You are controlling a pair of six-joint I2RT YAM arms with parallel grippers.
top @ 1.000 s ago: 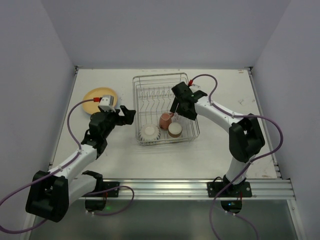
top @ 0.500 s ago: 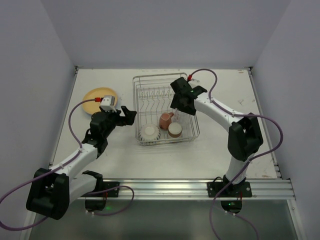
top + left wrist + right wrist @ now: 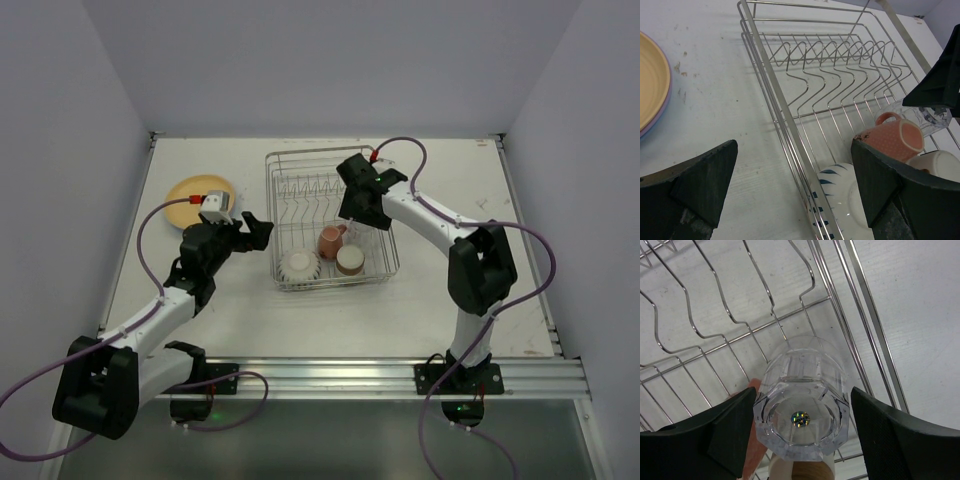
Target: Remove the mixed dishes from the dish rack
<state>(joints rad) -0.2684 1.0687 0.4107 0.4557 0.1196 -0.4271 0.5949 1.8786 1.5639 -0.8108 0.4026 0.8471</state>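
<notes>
One white table (image 3: 450,290) between pale walls bears the dish rack (image 3: 305,195), long axis running away from the arms; over its right side the right gripper (image 3: 800,425), clamping the clear glass (image 3: 802,385) base toward the wrist, has moved farther back, left gripper (image 3: 260,228) gaping wide beside its left rail.

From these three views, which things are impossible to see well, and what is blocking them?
- Top view: the glass is almost hidden under the right gripper.
- Left wrist view: the bowl is cut by the bottom edge. The cup is partly behind a finger of the left gripper.
- Right wrist view: the mug and cup are mostly covered by the glass.
- Plates: cut by the left edge in the left wrist view, so their number is unclear.
</notes>
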